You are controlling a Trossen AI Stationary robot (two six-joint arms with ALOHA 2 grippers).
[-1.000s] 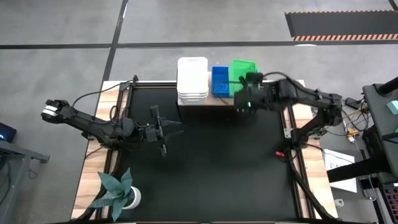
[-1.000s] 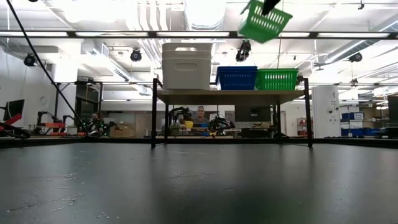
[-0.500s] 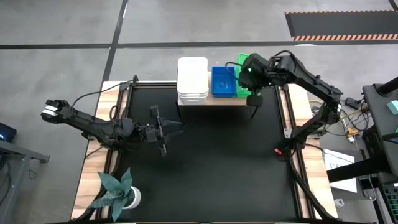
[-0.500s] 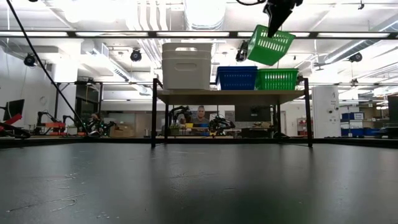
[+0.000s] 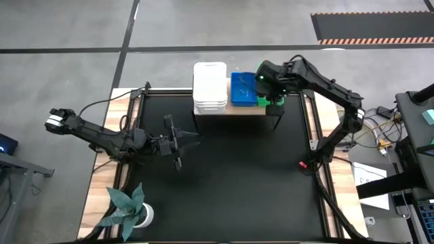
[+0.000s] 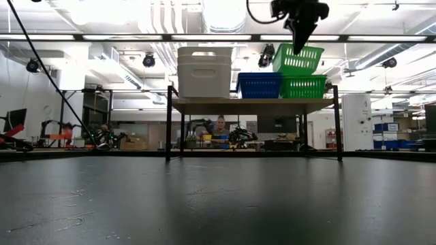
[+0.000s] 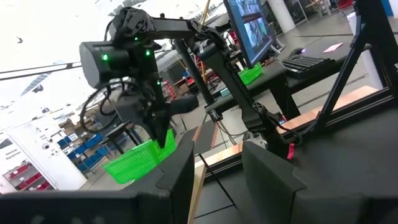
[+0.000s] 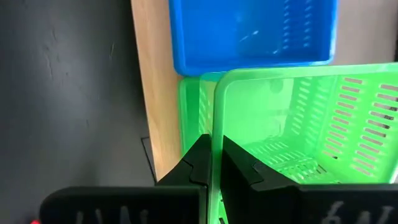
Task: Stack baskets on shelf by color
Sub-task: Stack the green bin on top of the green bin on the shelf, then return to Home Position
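Black covers the table (image 5: 224,176), and a small wooden shelf (image 6: 252,104) stands at its far edge. On the shelf sit a stack of white baskets (image 5: 209,87) at the left, a blue basket (image 5: 242,89) in the middle, and a green basket (image 6: 304,86) at the right. The right tool (image 8: 211,163) pinches the rim of another green basket (image 8: 298,130), holding it just above the green one on the shelf. The left tool (image 5: 178,142) waits low over the left side of the table, its fingers spread apart. A potted plant (image 5: 129,207) stands at the near left corner.
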